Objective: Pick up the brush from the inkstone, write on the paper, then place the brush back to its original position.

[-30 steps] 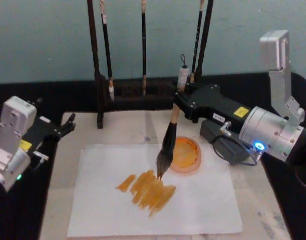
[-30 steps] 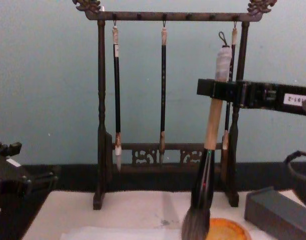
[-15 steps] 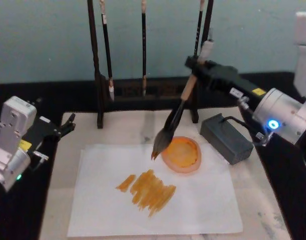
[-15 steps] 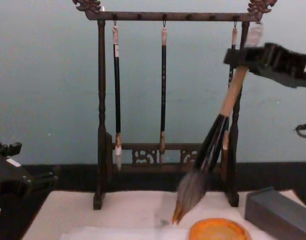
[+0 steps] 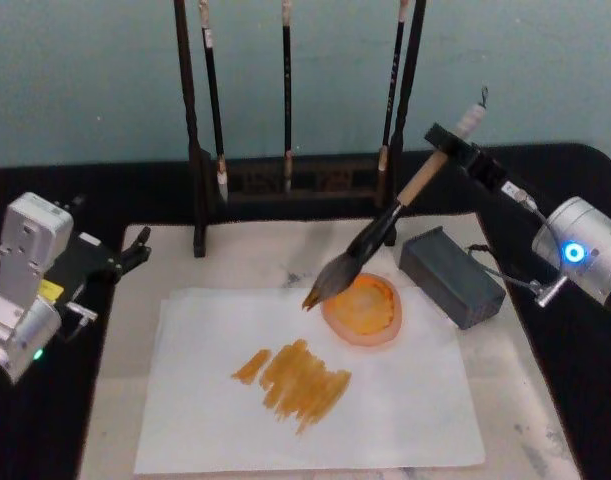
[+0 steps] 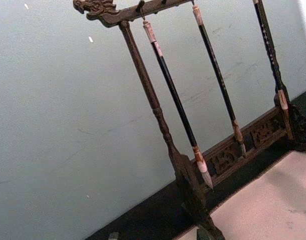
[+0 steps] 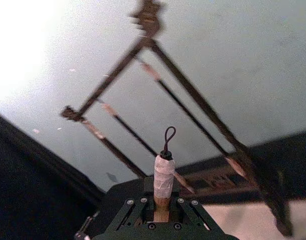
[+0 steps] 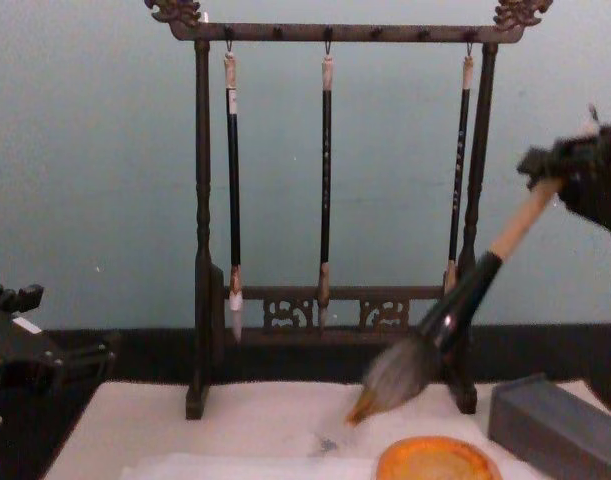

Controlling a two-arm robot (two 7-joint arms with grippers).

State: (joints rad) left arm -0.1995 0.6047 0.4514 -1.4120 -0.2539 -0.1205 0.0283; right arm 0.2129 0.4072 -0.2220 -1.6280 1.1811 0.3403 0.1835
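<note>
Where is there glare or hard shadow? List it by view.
Right wrist view: blown-out white patch in one corner, beside the rack. Head view: even light, no hard shadow on the paper; blue lamp glowing on right arm. Chest view: none.

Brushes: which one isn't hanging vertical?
The thick pale-handled brush, slanted in the right gripper, bristles down. The three thin dark brushes hang straight from the rack. Left gripper parked far left.

Wooden rack (image 8: 201, 200) stands upright on far edge of felt mat (image 5: 255, 260). Three thin dark brushes (image 8: 326, 180) hang from its top bar. Black tabletop (image 5: 85, 190) underneath; teal wall (image 5: 85, 80) behind.
</note>
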